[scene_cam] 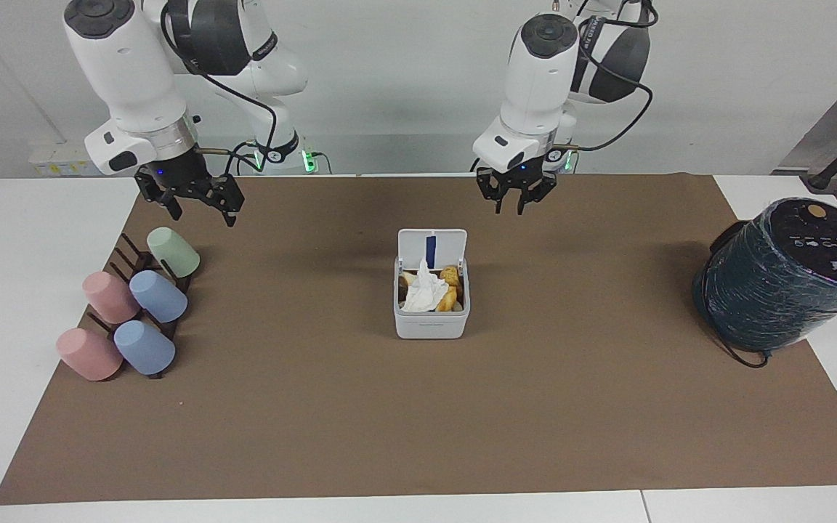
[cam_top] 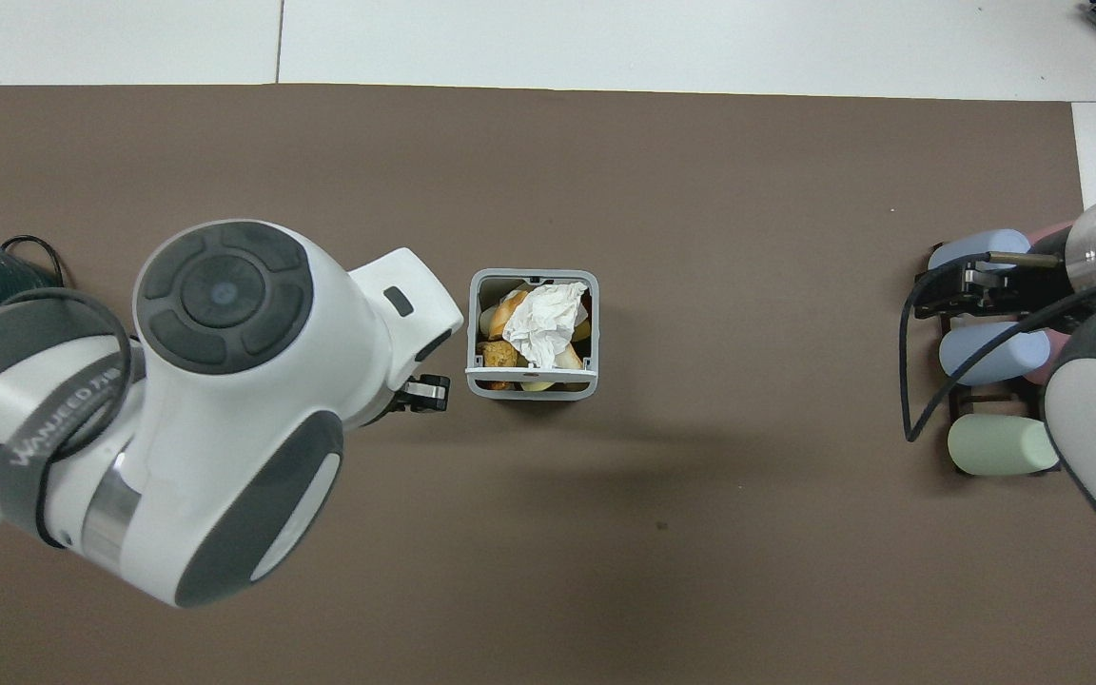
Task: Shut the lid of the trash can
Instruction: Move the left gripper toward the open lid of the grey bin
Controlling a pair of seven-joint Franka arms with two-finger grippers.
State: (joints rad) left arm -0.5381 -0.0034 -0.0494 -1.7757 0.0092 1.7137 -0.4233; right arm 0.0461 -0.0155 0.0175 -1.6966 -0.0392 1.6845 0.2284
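Observation:
The trash can [scene_cam: 431,326] is a small white square box in the middle of the brown mat, filled with crumpled paper and food scraps; it also shows in the overhead view [cam_top: 475,323]. Its lid [scene_cam: 431,248] stands upright and open on the edge nearer to the robots, blue strip facing the camera; from above the lid [cam_top: 531,372] shows edge-on. My left gripper [scene_cam: 516,205] hangs in the air over the mat beside the lid, toward the left arm's end, not touching it; only its tip [cam_top: 422,393] shows from above. My right gripper [scene_cam: 199,209] waits open over the cup rack.
A rack of pastel cups [scene_cam: 135,309] lies at the right arm's end of the mat, also in the overhead view [cam_top: 990,352]. A large dark wrapped cylinder [scene_cam: 785,276] stands at the left arm's end. The left arm's bulk [cam_top: 225,400] covers the mat beside the can.

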